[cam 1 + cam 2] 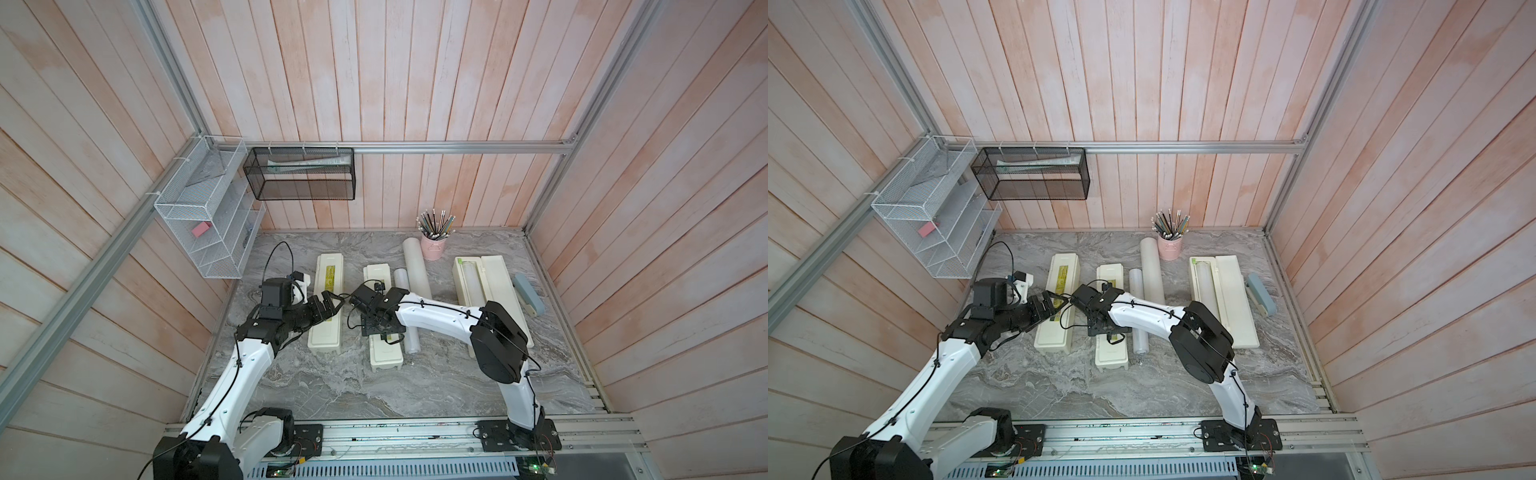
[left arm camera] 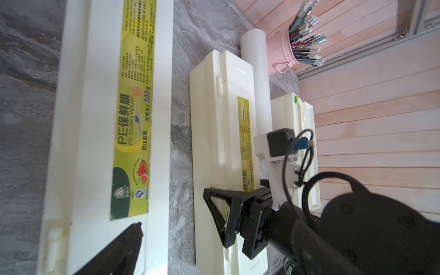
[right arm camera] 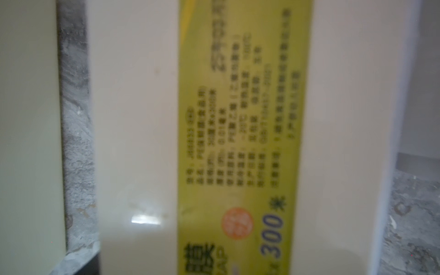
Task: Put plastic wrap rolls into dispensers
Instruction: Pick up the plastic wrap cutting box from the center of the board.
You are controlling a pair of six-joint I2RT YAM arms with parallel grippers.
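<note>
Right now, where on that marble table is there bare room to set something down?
The front strip of the table, between the middle dispenser and the metal rail, is bare. Farther back, dispensers, rolls and arms crowd it.

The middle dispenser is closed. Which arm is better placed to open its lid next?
Probably the right. The right gripper hangs directly over the middle dispenser, and its wrist camera sees that label from very close. The left gripper, jaws open, is over the left dispenser instead.
</note>
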